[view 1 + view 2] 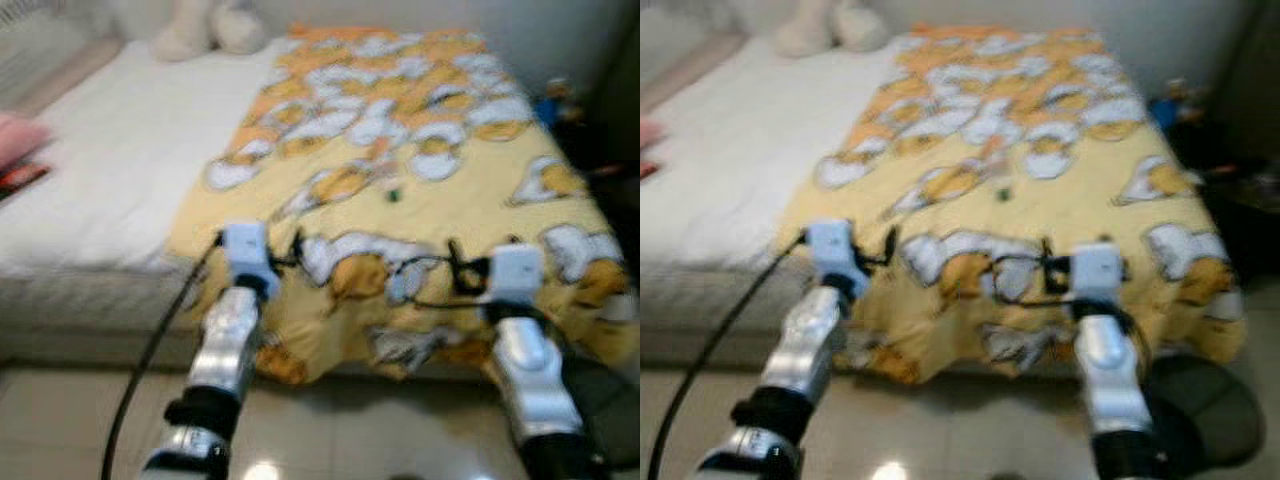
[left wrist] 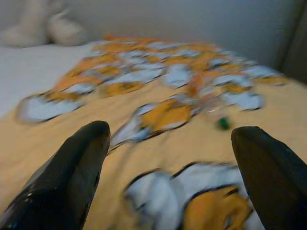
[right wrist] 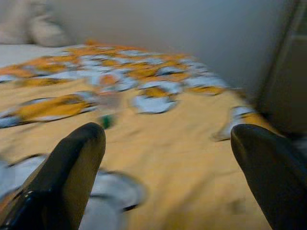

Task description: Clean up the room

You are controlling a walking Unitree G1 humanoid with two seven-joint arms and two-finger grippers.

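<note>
Two spread-fingered grippers (image 2: 170, 143) (image 3: 168, 143) face soft, rumpled yellow blanket (image 1: 470, 200).

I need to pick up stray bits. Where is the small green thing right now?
The green thing lies on the yellow blanket near the middle of the bed, ahead of and between the two open end effectors, touching neither.

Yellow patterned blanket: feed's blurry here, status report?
Left gripper and right gripper open, empty, over yellow patterned blanket. Small green object ahead on it.
</note>
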